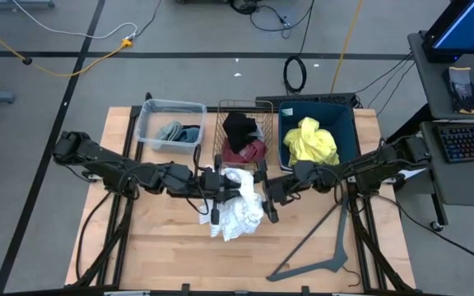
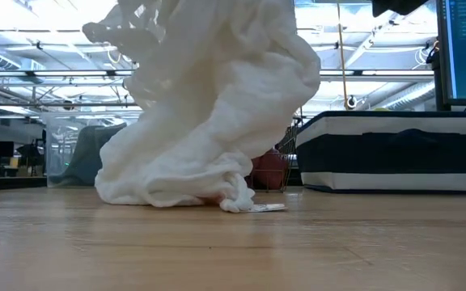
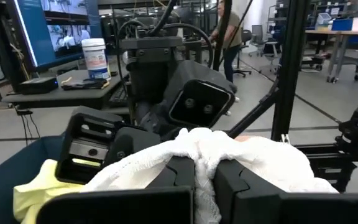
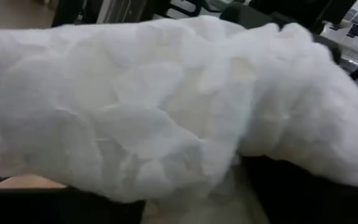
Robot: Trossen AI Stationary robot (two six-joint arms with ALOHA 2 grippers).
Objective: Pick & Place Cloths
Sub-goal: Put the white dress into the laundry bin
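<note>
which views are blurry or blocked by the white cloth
Right wrist view: the white cloth fills the frame, soft and out of focus. Low view: it looms large but stays sharp, and bright ceiling lights blend with its top. Left wrist view: the left pincer clamps it, foreground fairly sharp. High view: unobstructed, evenly lit.

Three bins (image 1: pixel 169 108) behind the cloth (image 1: pixel 239 212); hanger (image 1: pixel 323 251) to its right.

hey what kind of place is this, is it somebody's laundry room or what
Probably a robotics lab or workshop, not a home. The wooden table stands on a bare floor with taped lines and loose cables, a desk with a keyboard and monitor sits beside it, and the low view shows an open industrial ceiling over the white cloth.
</note>
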